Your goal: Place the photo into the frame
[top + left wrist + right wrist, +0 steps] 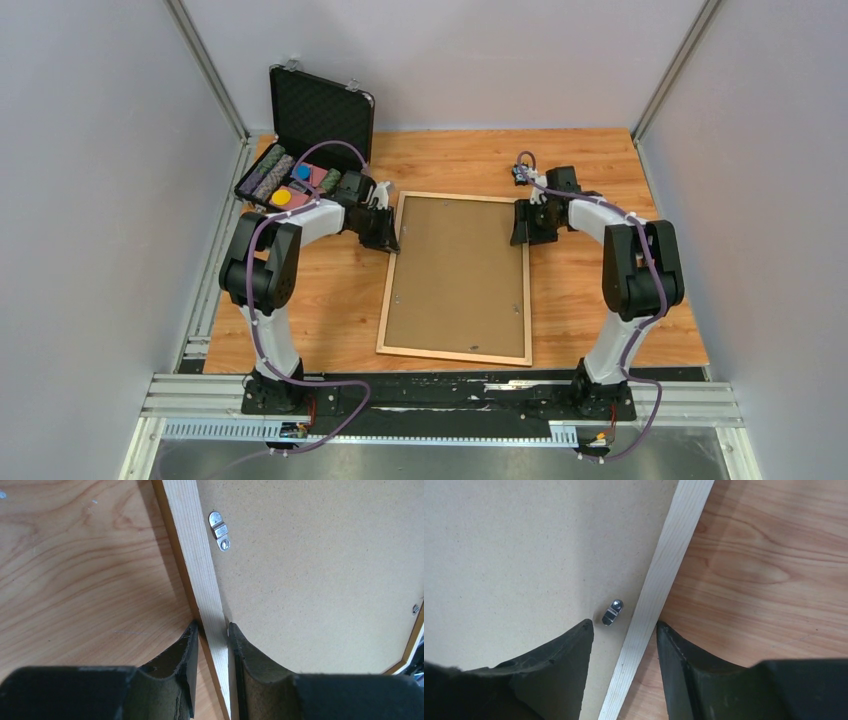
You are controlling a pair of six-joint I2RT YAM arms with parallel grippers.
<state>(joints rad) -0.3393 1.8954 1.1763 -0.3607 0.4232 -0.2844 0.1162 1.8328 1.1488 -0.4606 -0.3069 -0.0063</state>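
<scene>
Light wooden table [590,300], grain running left to right. Frame [456,353] flat at centre, back up, long sides running near to far, slightly skewed. Brown backing board [460,270] seated inside frame. Open black case [290,182] at far left corner, lid upright, apart from frame.

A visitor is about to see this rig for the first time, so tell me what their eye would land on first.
The frame lying back-up in the middle of the table, its brown backing board showing, dominates. The left gripper is clamped on its left rail while the right gripper stands open astride the right rail. At the far left an open black case holds colourful items.
</scene>
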